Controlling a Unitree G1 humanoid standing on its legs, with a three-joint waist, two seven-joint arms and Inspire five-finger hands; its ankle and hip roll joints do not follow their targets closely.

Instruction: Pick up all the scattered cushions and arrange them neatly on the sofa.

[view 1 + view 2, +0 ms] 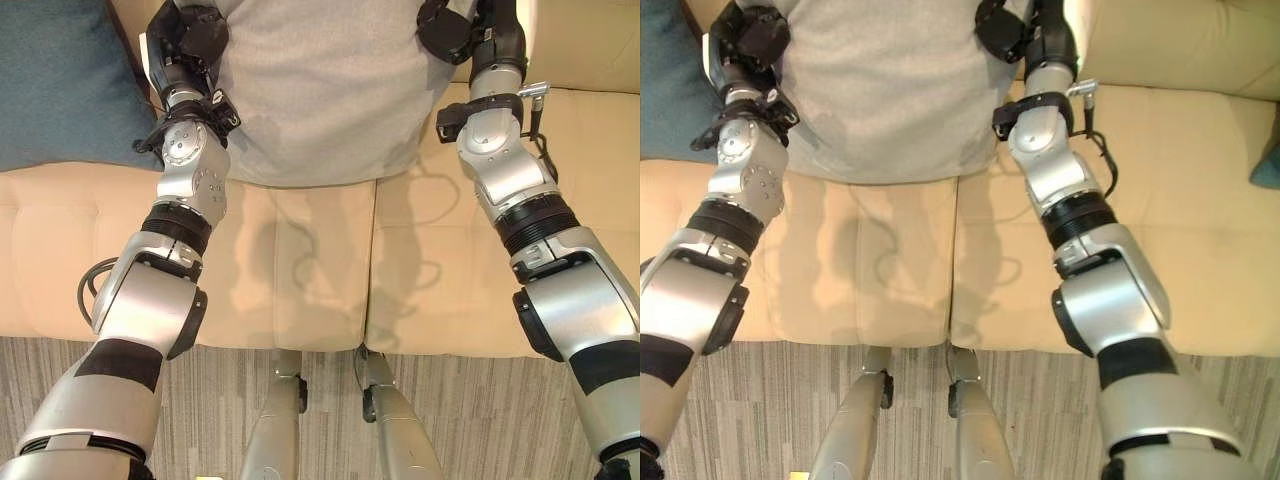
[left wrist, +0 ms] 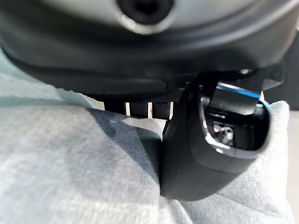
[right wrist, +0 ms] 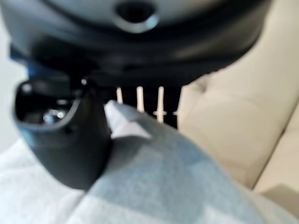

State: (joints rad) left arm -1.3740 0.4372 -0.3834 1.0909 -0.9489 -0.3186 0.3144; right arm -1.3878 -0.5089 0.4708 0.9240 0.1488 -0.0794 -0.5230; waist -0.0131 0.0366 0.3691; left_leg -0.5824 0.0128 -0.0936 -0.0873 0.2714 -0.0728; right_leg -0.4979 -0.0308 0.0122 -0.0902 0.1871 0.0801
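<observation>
Cream sofa (image 1: 300,270) spans view, tufted seat cushions, seam down middle. Grey striped carpet (image 1: 480,410) below front edge. Grey cushion (image 1: 320,90) upright at centre against sofa back, bottom edge on seat. Teal cushion (image 1: 55,80) beside it at robot's left, leaning on backrest; second teal edge (image 1: 1270,160) at far right. Left hand (image 1: 185,40) pinches grey cushion's left edge, thumb (image 2: 210,140) pressed into fabric, fingers behind. Right hand (image 1: 460,30) pinches right edge the same way, thumb (image 3: 60,140) on cloth.

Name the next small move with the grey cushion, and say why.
Probably ease the grey cushion back against the sofa backrest, then release. Both robot hands, left and right, pinch its upper corners, and its lower edge already sits on the seat beside the teal cushion.
</observation>
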